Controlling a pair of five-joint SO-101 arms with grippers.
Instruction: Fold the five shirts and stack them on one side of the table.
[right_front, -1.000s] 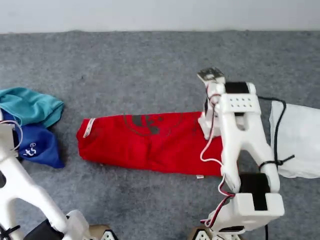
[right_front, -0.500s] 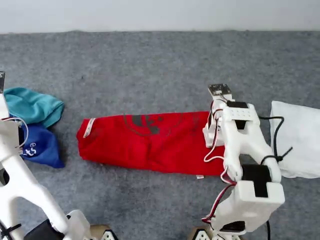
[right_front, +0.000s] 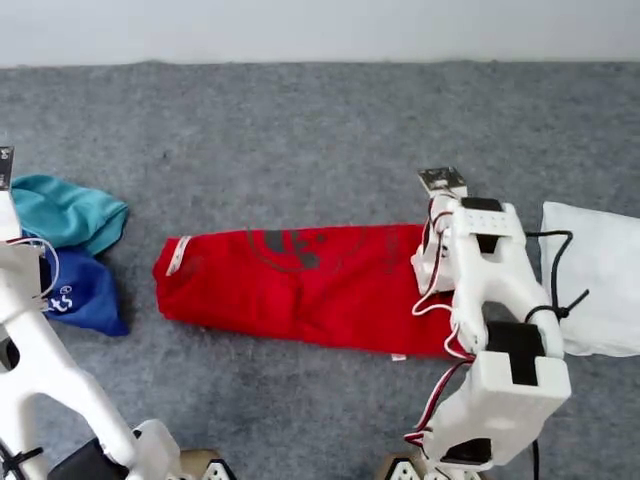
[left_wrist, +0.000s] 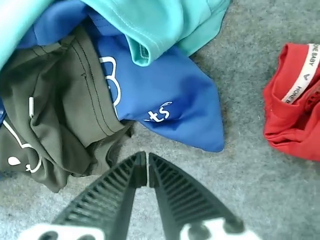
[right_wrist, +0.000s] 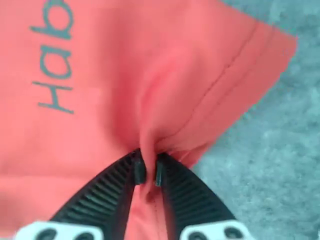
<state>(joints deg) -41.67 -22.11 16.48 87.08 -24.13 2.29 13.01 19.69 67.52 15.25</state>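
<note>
High view: the red shirt (right_front: 300, 285) lies lengthwise mid-table, the right arm (right_front: 480, 270) over its right end

Left wrist view: the left gripper (left_wrist: 148, 170) is clenched on nothing, just near the blue shirt (left_wrist: 170, 95)

Right wrist view: the right gripper (right_wrist: 147, 172) pinches only a thin ridge of red cloth, which could slip out mid-fold

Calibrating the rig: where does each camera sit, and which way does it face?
High view: fixed above, looking down on the table; both arms show, plus red shirt, teal shirt, blue shirt.
Left wrist view: on the left arm, facing past the shut left end effector at the olive shirt.
Right wrist view: on the right arm, facing the right end effector shut on the red shirt.
Shared: the red shirt, in all three.
</note>
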